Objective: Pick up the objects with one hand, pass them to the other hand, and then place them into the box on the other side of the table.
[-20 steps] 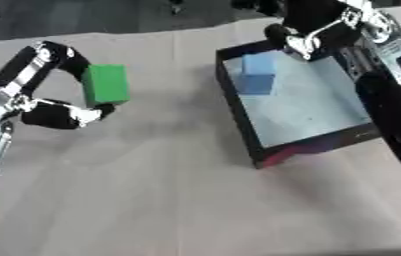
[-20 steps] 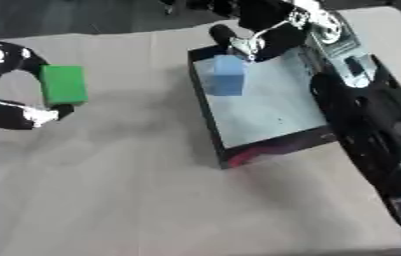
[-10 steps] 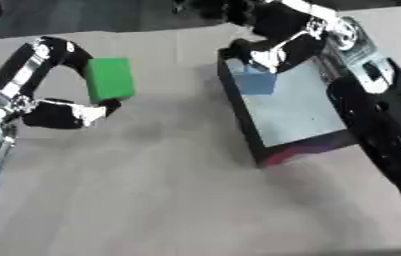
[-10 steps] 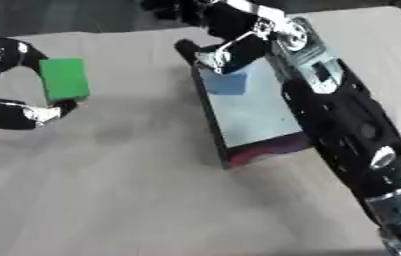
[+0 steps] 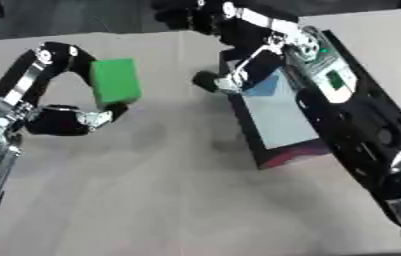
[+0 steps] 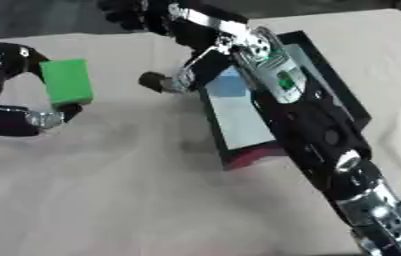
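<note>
A green block [image 5: 116, 80] is held above the table at the left, pinched between the curled fingers and thumb of my left hand [image 5: 56, 120]. My right hand [image 5: 238, 35] reaches in from the upper right, open, with its fingers spread at the far edge and its thumb beside the box's far-left corner. It holds nothing and is a short way to the right of the green block. A light blue block [image 6: 228, 85] lies inside the black box [image 5: 244, 125], partly hidden by my right arm.
The box has a pale floor and a red front end [image 5: 284, 153]. My right forearm lies across its right side. The tan table [image 5: 151, 200] stretches in front, and its dark far edge runs close behind the hands.
My right hand has swung left out of the box toward the green block, leaving the blue block inside. My left hand has brought the green block a little to the right.
</note>
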Available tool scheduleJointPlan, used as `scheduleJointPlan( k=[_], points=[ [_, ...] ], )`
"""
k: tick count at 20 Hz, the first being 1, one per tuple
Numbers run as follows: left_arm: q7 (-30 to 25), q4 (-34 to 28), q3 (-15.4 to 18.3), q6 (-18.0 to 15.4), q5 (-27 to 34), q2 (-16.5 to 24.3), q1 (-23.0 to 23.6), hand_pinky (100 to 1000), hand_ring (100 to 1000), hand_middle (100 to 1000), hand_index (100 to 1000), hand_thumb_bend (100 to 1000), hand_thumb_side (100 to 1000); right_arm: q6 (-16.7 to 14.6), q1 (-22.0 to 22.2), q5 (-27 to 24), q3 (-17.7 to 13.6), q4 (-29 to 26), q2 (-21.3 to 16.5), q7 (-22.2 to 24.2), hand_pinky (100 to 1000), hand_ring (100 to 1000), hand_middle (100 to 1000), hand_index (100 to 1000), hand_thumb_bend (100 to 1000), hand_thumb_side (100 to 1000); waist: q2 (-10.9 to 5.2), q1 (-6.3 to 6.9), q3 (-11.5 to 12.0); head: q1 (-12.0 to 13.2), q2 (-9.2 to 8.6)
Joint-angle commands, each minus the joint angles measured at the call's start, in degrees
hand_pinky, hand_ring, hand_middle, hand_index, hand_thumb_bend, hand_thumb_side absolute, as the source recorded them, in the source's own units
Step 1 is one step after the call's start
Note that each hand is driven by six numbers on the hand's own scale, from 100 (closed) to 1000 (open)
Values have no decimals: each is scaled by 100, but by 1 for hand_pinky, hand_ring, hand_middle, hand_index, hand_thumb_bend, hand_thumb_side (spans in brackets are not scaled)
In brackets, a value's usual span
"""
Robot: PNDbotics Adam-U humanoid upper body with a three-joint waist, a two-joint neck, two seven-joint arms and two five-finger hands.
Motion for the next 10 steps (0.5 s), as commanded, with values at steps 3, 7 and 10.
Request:
scheduleJointPlan(
  k=[3, 7, 10],
  points=[
    [23, -233, -14, 30, 250, -31, -31, 732, 476, 432, 507, 100, 100, -1113, -164, 301, -5, 51, 86, 845, 1000, 1000, 982, 1000, 380, 100, -656, -82, 35, -52, -66],
    [5, -332, -49, -15, 466, -70, -36, 732, 475, 431, 507, 100, 100, -1249, -182, 505, 7, 143, 167, 845, 1000, 1000, 976, 1000, 388, 100, -645, -91, 55, -76, -73],
    [13, -423, -73, -40, 585, -90, -47, 732, 475, 431, 506, 100, 100, -1315, -194, 611, 21, 195, 225, 845, 1000, 1000, 974, 1000, 387, 100, -632, -99, 71, -89, -83]
  ],
)
